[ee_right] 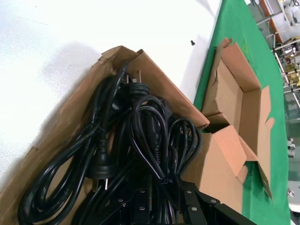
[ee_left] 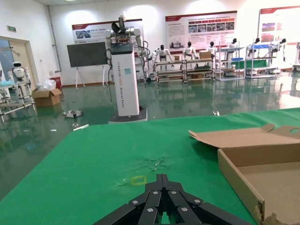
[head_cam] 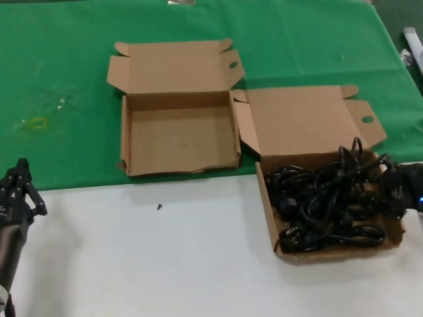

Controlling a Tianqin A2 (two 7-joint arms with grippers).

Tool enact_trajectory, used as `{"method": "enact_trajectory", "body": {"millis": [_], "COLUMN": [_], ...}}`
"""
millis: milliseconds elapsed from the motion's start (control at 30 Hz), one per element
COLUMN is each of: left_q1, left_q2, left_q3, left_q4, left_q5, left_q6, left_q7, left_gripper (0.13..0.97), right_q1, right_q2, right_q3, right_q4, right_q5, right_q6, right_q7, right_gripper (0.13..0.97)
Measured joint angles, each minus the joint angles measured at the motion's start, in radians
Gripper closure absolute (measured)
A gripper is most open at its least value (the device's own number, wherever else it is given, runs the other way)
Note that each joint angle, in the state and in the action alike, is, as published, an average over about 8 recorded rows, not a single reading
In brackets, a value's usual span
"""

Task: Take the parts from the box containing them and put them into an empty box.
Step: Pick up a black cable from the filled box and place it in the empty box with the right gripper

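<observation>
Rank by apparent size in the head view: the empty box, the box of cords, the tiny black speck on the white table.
The box of cords, largest; then the empty box.
Black speck, smallest.

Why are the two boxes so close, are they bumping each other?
Touching. In the head view, the bent lid ear of the box of cords presses against the empty box at its right wall; no green cloth shows between.

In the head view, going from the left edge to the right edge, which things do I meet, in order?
Left gripper → empty cardboard box → small black screw → box of black power cords → right gripper.
</observation>
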Motion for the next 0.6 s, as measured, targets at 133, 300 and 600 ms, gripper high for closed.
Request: {"method": "enact_trajectory", "body": {"millis": [133,300,600], "left_q1": [0.0,0.0,0.0], "left_q2": [0.0,0.0,0.0], "left_q3": [0.0,0.0,0.0], "left_q4": [0.0,0.0,0.0], "left_q5": [0.0,0.0,0.0], "left_q6": [0.0,0.0,0.0], "left_q7": [0.0,0.0,0.0], "left_gripper": [0.955,0.955,0.955], "right_q1": [-0.011,-0.03,-0.038], "right_q2": [0.015,0.04,0.072], "right_q3": [0.01,0.024,0.038], "right_q4": [0.03,0.093,0.231], "right_q5": [0.002,0.003,-0.016], "right_q6": [0.008,0.028,0.084], "right_q7": [0.031,0.098,0.273], "right_gripper": [0.847,0.864,0.868]}}
